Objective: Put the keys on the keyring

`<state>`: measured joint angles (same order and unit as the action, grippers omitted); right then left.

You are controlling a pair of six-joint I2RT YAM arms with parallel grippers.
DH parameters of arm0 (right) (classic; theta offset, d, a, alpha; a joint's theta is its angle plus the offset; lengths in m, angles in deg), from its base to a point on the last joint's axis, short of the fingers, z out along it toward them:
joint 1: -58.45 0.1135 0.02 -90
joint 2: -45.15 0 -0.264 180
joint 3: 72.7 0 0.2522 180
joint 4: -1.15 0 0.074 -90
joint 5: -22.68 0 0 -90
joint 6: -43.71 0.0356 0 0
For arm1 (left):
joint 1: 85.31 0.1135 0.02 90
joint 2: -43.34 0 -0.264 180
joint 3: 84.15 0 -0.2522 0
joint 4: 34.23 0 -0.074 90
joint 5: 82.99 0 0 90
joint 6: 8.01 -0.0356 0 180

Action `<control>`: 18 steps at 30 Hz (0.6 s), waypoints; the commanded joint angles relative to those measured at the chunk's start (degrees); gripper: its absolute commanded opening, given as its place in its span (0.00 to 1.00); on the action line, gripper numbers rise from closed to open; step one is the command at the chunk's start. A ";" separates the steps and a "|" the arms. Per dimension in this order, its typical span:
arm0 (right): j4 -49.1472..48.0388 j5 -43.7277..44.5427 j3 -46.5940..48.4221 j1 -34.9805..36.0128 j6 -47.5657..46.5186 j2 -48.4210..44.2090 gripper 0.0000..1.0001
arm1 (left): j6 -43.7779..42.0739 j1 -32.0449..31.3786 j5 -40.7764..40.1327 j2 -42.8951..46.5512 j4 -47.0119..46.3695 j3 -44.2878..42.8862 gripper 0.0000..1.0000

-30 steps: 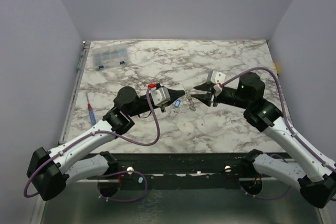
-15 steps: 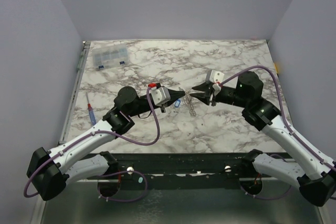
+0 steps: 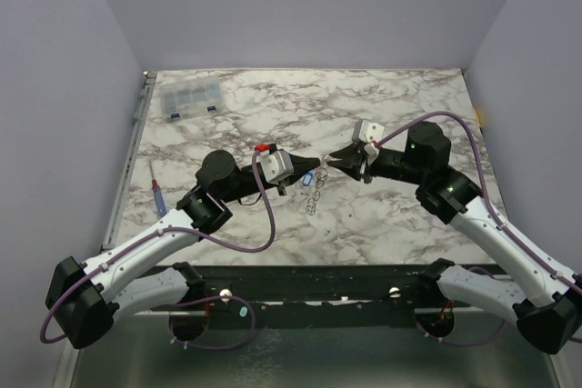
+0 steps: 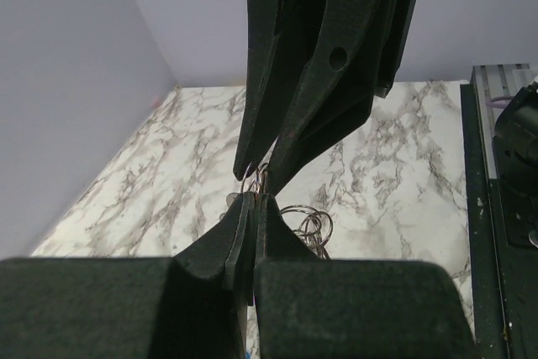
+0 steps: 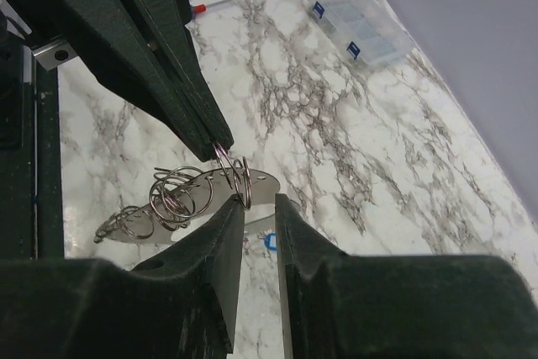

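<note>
Left fingers (image 3: 303, 174): you have these pressed together. Their tips pinch the wire of the keyring, and they reach in from the left over the middle of the table (image 3: 400, 106).
Right fingers (image 3: 338, 163): these come in from the opposite side and meet your left tips almost nose to nose. The right wrist view shows only a narrow gap between them. They do not grip anything.
Keyring (image 5: 238, 167): a thin pale loop held up off the table, right where the two sets of tips meet. It hangs from the left tips and sits just ahead of the right ones.
Keys (image 5: 261, 181): a flat silver blade lies across just under the keyring. You cannot tell whether it is touching the keyring or threaded on it. A second flat piece shows at the lower left of the bunch.
Spare rings (image 5: 175, 195): several wire loops bunched beside the blade, dangling below your left fingers.
Blue tag (image 5: 270, 241): small, and seen through the gap in your right fingers, below the keyring. It is unclear whether it hangs or lies on the table.
Compartment box (image 3: 191, 97): clear plastic, at the far left corner of the table, well apart from both arms.
Pen-like tool (image 3: 157, 197): red and blue, lying along the table's left edge near your left arm.
</note>
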<state>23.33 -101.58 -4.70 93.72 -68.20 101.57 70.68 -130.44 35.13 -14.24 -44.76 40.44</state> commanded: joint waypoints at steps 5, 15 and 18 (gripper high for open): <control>-2.00 -2.28 0.17 0.25 0.49 0.87 0.23 | 0.76 -0.22 1.87 1.07 -1.46 -0.09 0.00; -2.02 -2.65 0.84 0.25 0.55 0.71 0.22 | 1.18 -0.23 1.46 1.42 -1.46 0.10 0.00; -1.84 -2.89 1.10 0.27 0.48 0.62 0.21 | 1.37 -0.23 1.41 1.55 -1.46 0.12 0.00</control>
<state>22.22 -102.85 -4.70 93.72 -68.16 102.27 71.47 -130.44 35.13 -14.02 -44.76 40.44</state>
